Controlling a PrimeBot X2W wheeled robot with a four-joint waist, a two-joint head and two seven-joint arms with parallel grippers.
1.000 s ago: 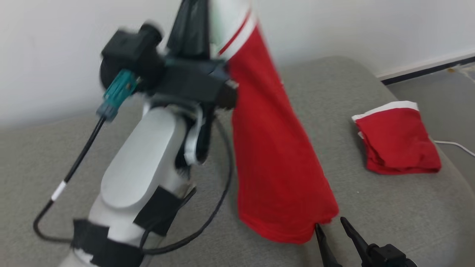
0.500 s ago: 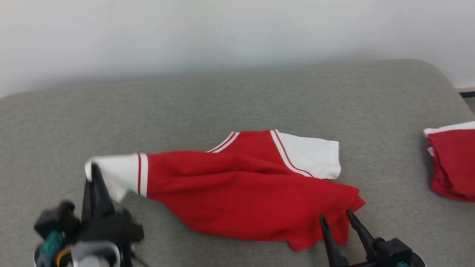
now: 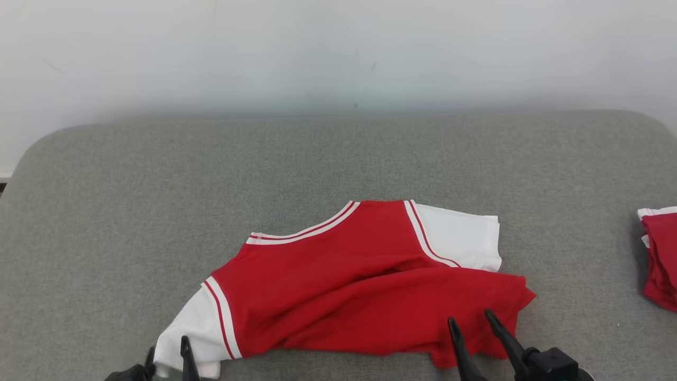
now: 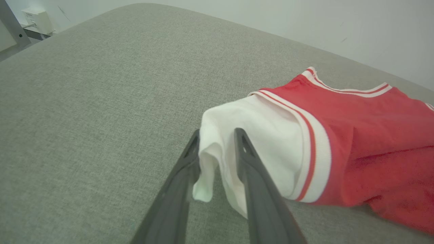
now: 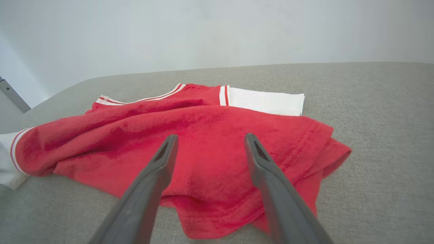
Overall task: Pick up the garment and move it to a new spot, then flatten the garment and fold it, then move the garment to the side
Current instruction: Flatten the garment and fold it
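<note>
At the near edge of the grey padded cushion (image 3: 338, 159), the left gripper (image 4: 216, 137) has laid the garment (image 3: 344, 275) down from mid-air. Its fingers have just parted, with the white sleeve slack between them. The right gripper (image 3: 469, 323) gapes wide over the red hem. Soft knit, striped trim, still rumpled, so flattening looks next. Far right sits a folded red pile (image 3: 658, 254).
</note>
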